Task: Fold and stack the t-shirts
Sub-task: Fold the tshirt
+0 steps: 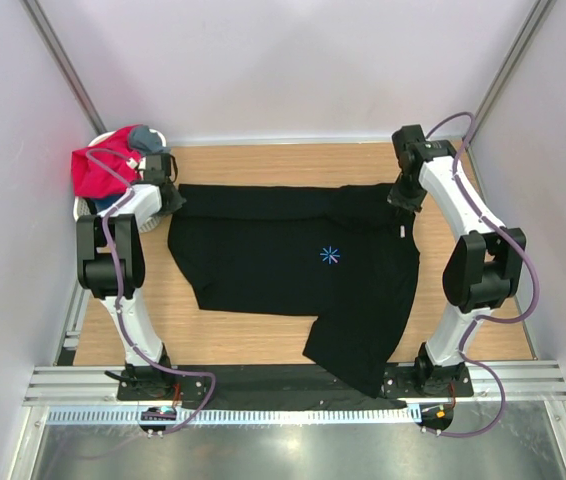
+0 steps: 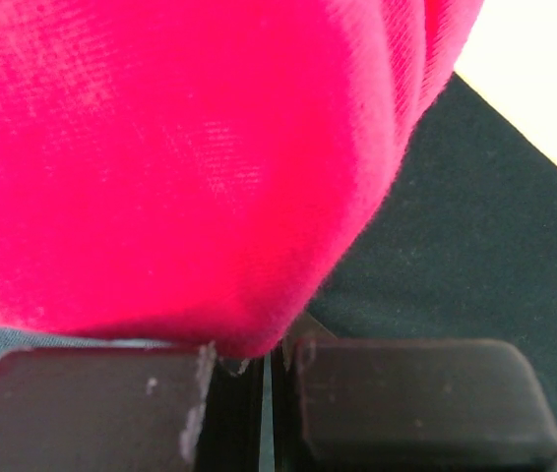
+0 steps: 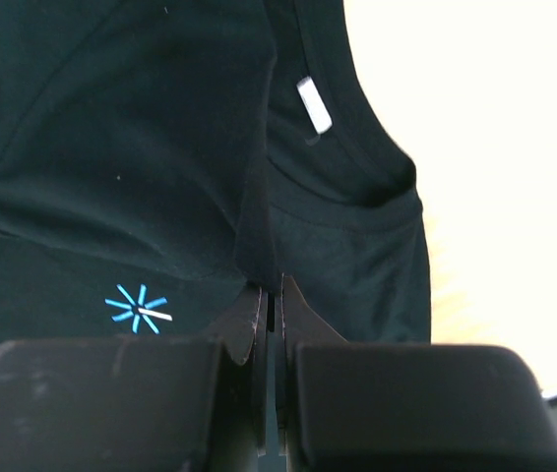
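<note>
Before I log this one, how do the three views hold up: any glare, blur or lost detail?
Top external: evenly lit and sharp, but the black t-shirt reads almost flat, folds barely visible. Left wrist: the red-pink t-shirt fills the frame, close and soft. Right wrist: the table is blown out to pale glare; the starburst print is crisp.

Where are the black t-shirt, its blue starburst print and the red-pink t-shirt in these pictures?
black t-shirt [image 1: 253, 265], top external view, flat middle of its body.
starburst print [image 3: 139, 310], right wrist view, centre of its rays.
red-pink t-shirt [image 2: 190, 167], left wrist view, middle of its bulging cloth.
</note>
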Robot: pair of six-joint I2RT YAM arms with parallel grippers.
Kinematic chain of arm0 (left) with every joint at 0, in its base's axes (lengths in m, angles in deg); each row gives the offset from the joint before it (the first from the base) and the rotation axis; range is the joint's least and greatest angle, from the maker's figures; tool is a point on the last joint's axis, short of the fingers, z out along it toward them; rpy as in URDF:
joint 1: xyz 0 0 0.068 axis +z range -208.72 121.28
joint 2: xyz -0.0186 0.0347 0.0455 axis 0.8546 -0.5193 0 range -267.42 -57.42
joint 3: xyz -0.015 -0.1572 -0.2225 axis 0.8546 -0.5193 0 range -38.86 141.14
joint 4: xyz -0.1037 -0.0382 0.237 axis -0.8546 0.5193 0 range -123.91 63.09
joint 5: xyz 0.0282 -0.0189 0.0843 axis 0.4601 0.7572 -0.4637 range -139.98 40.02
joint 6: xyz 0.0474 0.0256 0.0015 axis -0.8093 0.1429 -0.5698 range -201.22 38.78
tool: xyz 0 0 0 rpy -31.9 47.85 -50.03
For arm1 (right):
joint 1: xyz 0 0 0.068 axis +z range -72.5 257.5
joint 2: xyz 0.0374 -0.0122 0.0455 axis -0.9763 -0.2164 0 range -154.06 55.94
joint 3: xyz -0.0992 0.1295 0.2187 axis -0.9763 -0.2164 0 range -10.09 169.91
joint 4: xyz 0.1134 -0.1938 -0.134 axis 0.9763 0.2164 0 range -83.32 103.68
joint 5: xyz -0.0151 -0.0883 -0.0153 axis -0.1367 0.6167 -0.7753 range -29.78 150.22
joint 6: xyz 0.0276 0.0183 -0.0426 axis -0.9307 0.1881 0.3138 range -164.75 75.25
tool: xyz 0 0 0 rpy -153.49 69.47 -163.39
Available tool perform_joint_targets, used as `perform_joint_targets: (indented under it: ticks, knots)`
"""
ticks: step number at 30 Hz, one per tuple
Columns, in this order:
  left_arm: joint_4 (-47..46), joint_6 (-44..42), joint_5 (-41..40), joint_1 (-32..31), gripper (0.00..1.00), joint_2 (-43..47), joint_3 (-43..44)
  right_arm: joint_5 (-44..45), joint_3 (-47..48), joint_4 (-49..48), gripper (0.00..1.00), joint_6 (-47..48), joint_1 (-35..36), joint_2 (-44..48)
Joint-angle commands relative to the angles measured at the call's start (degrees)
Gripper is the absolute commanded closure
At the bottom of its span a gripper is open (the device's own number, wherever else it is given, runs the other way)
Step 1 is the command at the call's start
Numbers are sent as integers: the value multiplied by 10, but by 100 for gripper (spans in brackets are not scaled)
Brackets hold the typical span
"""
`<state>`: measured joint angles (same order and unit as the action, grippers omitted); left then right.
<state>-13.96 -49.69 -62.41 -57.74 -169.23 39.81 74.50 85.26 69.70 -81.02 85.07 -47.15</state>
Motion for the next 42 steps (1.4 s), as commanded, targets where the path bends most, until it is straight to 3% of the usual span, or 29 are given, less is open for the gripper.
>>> perform_joint_targets:
  ticks: [1,11,25,39,42]
  knots:
    - [21,6,-35,6,100,-10,20,15,10,40,99,-25,10,23]
    - [23,6,-35,5,100,-12,17,6,-39,51,99,-39,25,43]
    - [26,9,-41,1,100,-17,19,26,26,105,99,-44,50,17]
    - [41,-2,-23,-3,100,-32,43,35,-142,25,99,-17,53,14]
    - [55,-13,-32,-22,83,-32,59,41,-136,24,95,2,53,1]
